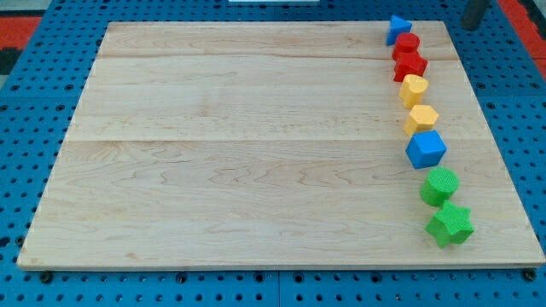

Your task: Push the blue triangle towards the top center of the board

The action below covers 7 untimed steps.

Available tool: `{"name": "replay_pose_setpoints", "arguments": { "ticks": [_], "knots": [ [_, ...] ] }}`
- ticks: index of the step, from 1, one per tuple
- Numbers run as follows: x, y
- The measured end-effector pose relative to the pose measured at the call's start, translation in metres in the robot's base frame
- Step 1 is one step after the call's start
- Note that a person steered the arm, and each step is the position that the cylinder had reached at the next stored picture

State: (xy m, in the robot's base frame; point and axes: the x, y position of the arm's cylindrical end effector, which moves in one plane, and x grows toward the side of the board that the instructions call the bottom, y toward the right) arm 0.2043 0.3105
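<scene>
Blue triangle (397,29) sits at the upper right of the wooden board (239,153), heading a column of blocks down the right side: two red blocks (409,55), two yellow blocks (417,102), a blue cube (426,149), two green blocks (445,206). My rod (474,12) shows at the upper right corner, off the board; I have no claw, and I cannot tell where my tip ends.

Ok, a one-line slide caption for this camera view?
Blue triangle block heads a column of eight coloured blocks along the wooden board's right edge; my tip sits off-board, upper right.
</scene>
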Motion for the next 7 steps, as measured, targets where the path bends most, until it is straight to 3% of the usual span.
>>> {"name": "replay_pose_setpoints", "arguments": {
  "ticks": [2,3,4,5,6,7],
  "knots": [
    [-0.009,-0.122],
    [0.005,-0.16],
    [-0.012,-0.133],
    [0.007,-0.083],
    [0.043,-0.106],
    [0.042,-0.161]
  ]
}}
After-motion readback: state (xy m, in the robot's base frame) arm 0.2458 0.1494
